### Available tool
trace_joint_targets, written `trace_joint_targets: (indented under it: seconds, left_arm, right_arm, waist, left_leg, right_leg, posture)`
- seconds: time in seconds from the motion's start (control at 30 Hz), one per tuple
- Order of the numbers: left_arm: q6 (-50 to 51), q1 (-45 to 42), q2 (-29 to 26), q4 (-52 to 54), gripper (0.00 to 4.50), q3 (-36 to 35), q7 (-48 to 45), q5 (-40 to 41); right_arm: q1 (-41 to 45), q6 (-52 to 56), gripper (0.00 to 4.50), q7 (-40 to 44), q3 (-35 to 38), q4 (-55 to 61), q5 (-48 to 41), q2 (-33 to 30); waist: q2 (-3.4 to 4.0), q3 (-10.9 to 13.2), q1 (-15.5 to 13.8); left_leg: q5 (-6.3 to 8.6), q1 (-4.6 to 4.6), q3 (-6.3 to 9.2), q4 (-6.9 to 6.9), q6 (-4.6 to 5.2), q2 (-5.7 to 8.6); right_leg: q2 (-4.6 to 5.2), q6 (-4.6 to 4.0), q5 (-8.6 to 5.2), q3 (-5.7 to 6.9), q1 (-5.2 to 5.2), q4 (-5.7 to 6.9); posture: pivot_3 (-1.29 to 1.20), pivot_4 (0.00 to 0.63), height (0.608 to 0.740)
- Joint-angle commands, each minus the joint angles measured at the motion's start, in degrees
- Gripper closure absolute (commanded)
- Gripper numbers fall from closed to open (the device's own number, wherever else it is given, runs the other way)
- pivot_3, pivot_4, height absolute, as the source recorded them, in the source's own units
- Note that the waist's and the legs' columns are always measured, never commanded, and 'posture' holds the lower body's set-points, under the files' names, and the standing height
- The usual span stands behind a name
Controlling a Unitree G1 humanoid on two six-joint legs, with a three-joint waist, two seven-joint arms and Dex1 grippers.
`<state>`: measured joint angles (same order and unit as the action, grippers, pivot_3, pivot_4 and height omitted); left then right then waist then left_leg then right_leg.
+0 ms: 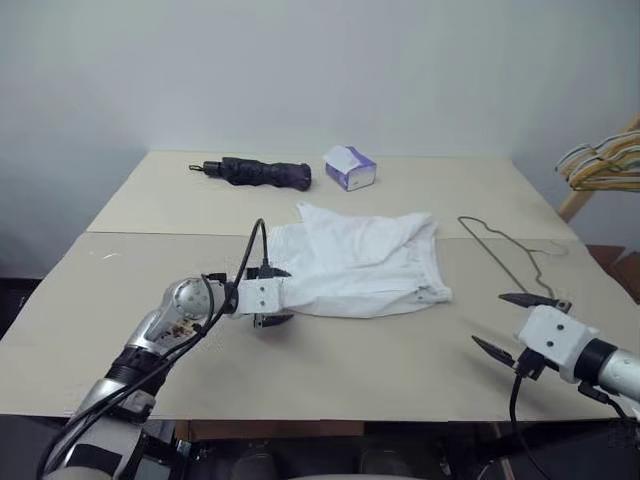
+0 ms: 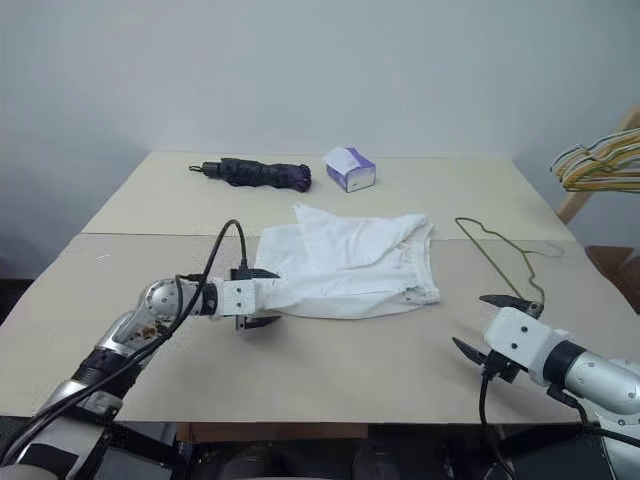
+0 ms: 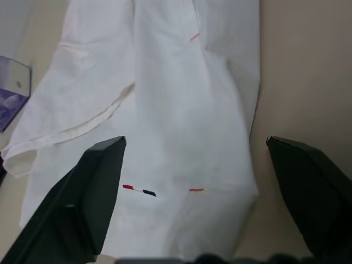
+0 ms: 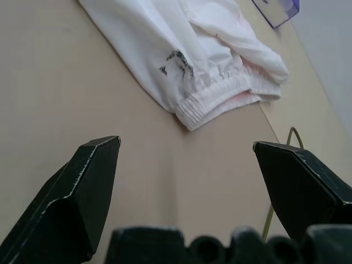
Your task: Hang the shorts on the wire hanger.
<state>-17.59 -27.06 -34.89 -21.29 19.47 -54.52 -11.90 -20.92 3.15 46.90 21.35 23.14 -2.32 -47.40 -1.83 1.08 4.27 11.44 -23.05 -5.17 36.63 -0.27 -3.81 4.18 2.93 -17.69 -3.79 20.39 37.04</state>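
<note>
The table [image 1: 120, 300] holds one pair of white shorts [image 1: 355, 262], one thin wire hanger [image 1: 505, 250], one folded dark umbrella [image 1: 262, 173] and one white-and-purple tissue box [image 1: 350, 167]. Off its far right corner hangs one bunch of yellow and striped hangers [image 1: 605, 160], too tightly stacked to count singly. Two grippers show, one left gripper [image 1: 268, 297] and one right gripper [image 1: 512, 323], each with two black fingers.

The head's paired eyes look forward and down over the counter [image 1: 330, 370], while each wrist camera peers close between its own fingers, all four views sharing the shorts [image 1: 355, 262].
</note>
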Motion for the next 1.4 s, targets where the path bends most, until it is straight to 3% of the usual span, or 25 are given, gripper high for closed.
trace_joint_targets:
  seconds: [0.03, 0.23, 0.33, 0.67, 0.87, 1.0, 1.13, 1.33, 1.4]
  left_arm:
    - [-1.48, -1.96, -0.94, -0.37, 1.62, -0.30, -0.19, -0.65]
    - [-1.74, -1.91, -0.66, -0.55, 3.62, -0.43, 0.19, -1.02]
    - [-0.89, -1.27, -0.29, 0.89, 4.47, -1.33, -0.81, 0.89]
    - [2.99, 1.24, -3.49, 12.56, 4.47, -5.49, -3.45, 7.35]
    - [5.80, 2.26, -4.12, 15.95, 4.47, -6.50, -3.27, 8.54]
    - [6.09, 2.44, -4.02, 15.87, 4.50, -6.95, -1.98, 7.96]
    - [5.94, 3.18, -4.69, 15.58, 4.50, -7.43, -1.47, 8.06]
    - [6.03, 4.85, -5.32, 15.88, 4.50, -8.11, -0.91, 8.05]
    - [6.41, 5.78, -7.04, 17.26, 4.50, -8.17, -2.59, 8.35]
  right_arm:
    - [-0.07, 0.14, 0.00, -1.29, 1.93, 2.33, 0.21, 0.27]
    - [1.07, 0.17, 0.00, -2.51, 0.34, 2.13, 1.64, 0.38]
    - [4.20, -1.48, 0.00, -4.64, -3.27, -1.23, 6.96, -0.79]
    - [31.83, -19.43, 0.00, -13.10, -26.31, -28.97, 28.04, -1.85]
    - [43.73, -29.04, 0.00, -16.04, -35.99, -44.87, 34.59, -0.34]
    - [48.93, -33.64, 0.87, -16.79, -40.35, -53.03, 37.14, 0.33]
    - [51.05, -36.05, 2.24, -16.31, -41.64, -57.02, 36.29, 0.63]
    - [47.93, -37.63, 4.38, -14.13, -41.17, -53.61, 34.19, -1.16]
    - [44.82, -36.83, 4.47, -11.64, -40.16, -48.48, 31.97, -2.87]
  waist:
    - [0.00, 0.00, 0.07]
    - [0.00, 0.00, -0.11]
    - [0.00, 0.00, 0.07]
    - [0.05, 0.03, 1.69]
    - [0.10, 0.07, 1.15]
    - [0.10, 0.07, 1.18]
    - [0.10, 0.07, 1.17]
    - [0.10, 0.07, 1.08]
    - [0.10, 0.07, 0.86]
  left_leg:
    - [0.00, -0.06, 0.02, 0.00, 0.00, 0.00]
    - [0.01, -0.06, 0.01, 0.03, -0.01, 0.01]
    - [0.01, -0.06, -0.01, 0.09, -0.02, 0.00]
    - [-0.11, -0.09, -0.03, 0.17, 0.18, 0.00]
    - [-0.15, -0.13, -0.02, 0.18, 0.26, 0.04]
    - [-0.16, -0.14, -0.02, 0.18, 0.27, 0.06]
    - [-0.17, -0.05, -0.01, 0.18, 0.28, 0.05]
    - [-0.18, 0.00, 0.00, 0.18, 0.29, 0.04]
    - [-0.18, -0.01, 0.01, 0.18, 0.30, 0.04]
  right_leg:
    - [-0.01, 0.00, 0.00, 0.00, 0.04, 0.00]
    - [0.02, 0.03, 0.04, 0.00, 0.06, 0.00]
    - [0.02, 0.05, 0.06, 0.00, 0.05, 0.01]
    - [0.03, 0.08, 0.17, -0.03, 0.06, 0.03]
    - [0.04, 0.11, 0.15, -0.04, 0.05, 0.04]
    - [0.05, 0.11, 0.16, -0.04, 0.02, 0.03]
    - [0.05, 0.10, 0.17, -0.05, -0.06, 0.05]
    - [0.06, 0.09, 0.18, -0.06, -0.10, 0.07]
    - [0.07, 0.10, 0.18, -0.05, -0.09, 0.07]
  posture:
    - [-0.12, 0.000, 0.740]
    - [-0.12, 0.000, 0.740]
    - [-0.12, 0.000, 0.740]
    - [-0.08, 0.000, 0.740]
    - [-0.05, 0.000, 0.740]
    - [-0.04, 0.000, 0.740]
    - [-0.03, 0.000, 0.740]
    - [-0.01, 0.000, 0.740]
    - [-0.01, 0.000, 0.740]
